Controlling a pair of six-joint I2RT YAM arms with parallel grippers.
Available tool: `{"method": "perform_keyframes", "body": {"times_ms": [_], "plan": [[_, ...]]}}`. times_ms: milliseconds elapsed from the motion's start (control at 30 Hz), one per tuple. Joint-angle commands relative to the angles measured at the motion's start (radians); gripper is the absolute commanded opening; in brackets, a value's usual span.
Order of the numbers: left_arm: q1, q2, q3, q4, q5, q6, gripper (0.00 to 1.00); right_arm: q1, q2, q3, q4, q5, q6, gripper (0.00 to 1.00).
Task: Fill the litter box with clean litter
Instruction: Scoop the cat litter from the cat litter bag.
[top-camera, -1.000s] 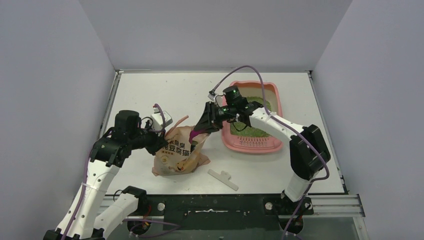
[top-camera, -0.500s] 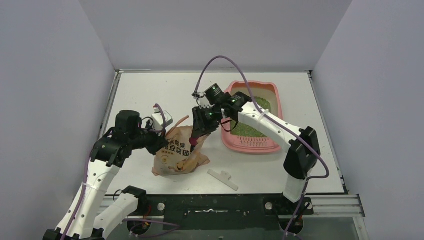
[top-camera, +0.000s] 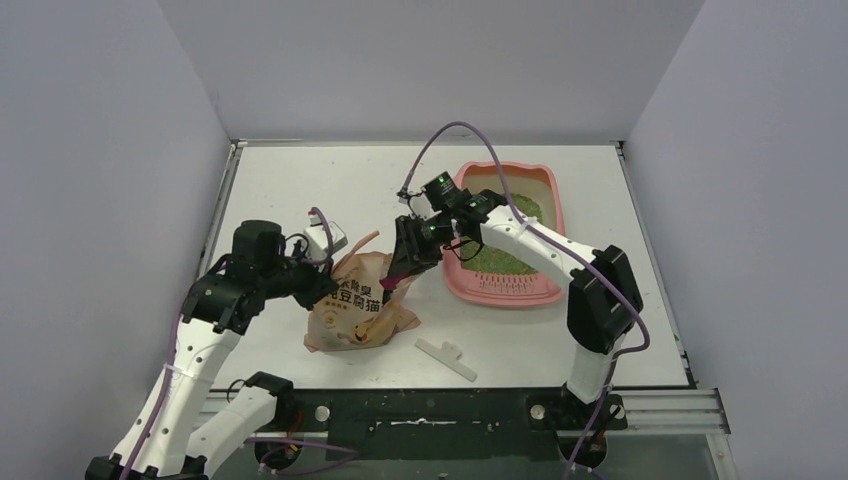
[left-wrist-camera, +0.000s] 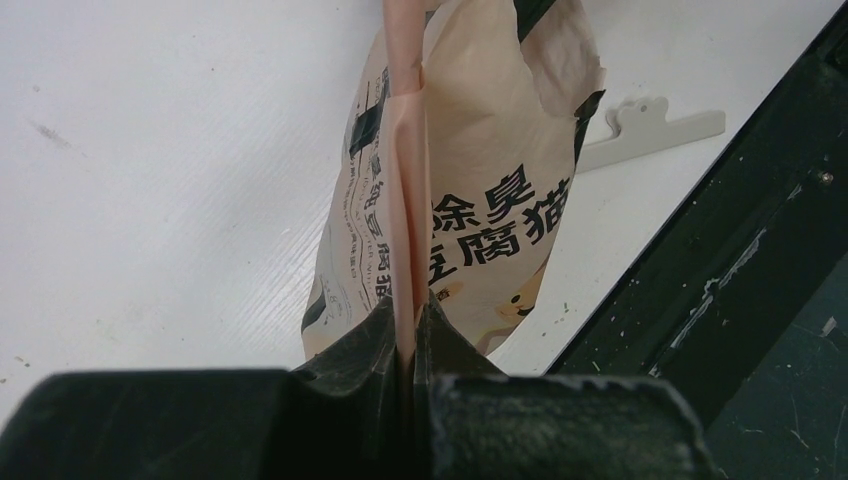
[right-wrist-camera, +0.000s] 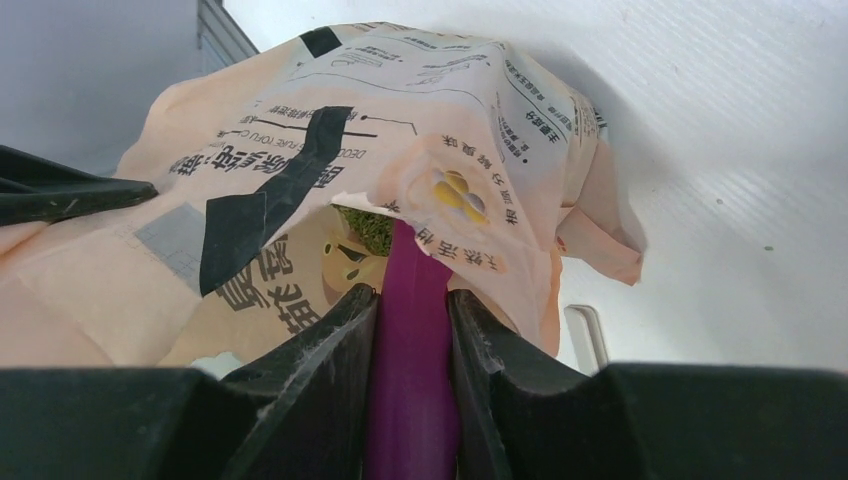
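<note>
The pink litter box (top-camera: 500, 290) lies right of centre with a bed of green litter (top-camera: 500, 258) inside. A peach litter bag (top-camera: 358, 305) stands left of it. My left gripper (top-camera: 322, 284) (left-wrist-camera: 408, 318) is shut on the bag's edge (left-wrist-camera: 410, 200), holding it up. My right gripper (top-camera: 402, 272) (right-wrist-camera: 412, 298) is shut on the handle of a magenta scoop (right-wrist-camera: 413, 350), whose head reaches into the bag's open mouth. Green litter (right-wrist-camera: 366, 228) shows inside the bag (right-wrist-camera: 400, 130); the scoop's head is hidden.
A white bag clip (top-camera: 446, 358) (left-wrist-camera: 650, 125) lies on the table in front of the bag. A small white device (top-camera: 322, 238) sits behind the left gripper. The black front rail (left-wrist-camera: 730, 260) runs close by the bag.
The right arm moved down a little and turned at the bag, bringing the scoop lower into the bag's mouth. The left arm and bag stayed put.
</note>
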Motion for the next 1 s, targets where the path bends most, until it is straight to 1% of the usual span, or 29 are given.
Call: {"method": "perform_keyframes", "body": {"times_ms": [0,233,433,567,633,867,967], "plan": [[-0.017,0.003,0.040,0.089,0.046,-0.020,0.00,-0.044,-0.084,-0.060,0.148,-0.131,0.083,0.00],[-0.024,0.014,0.054,0.083,0.031,-0.014,0.00,-0.081,-0.104,-0.164,0.382,-0.251,0.237,0.00],[-0.031,0.008,0.045,0.092,0.029,-0.019,0.00,-0.111,-0.119,-0.264,0.623,-0.330,0.420,0.00],[-0.033,0.001,0.042,0.087,0.022,-0.017,0.00,-0.122,-0.128,-0.326,0.804,-0.360,0.538,0.00],[-0.033,-0.005,0.040,0.087,0.020,-0.017,0.00,-0.125,-0.131,-0.351,0.869,-0.367,0.583,0.00],[-0.034,-0.011,0.037,0.092,0.018,-0.019,0.00,-0.143,-0.154,-0.414,0.991,-0.380,0.672,0.00],[-0.036,-0.012,0.036,0.096,0.017,-0.019,0.00,-0.159,-0.164,-0.453,1.122,-0.391,0.758,0.00]]}}
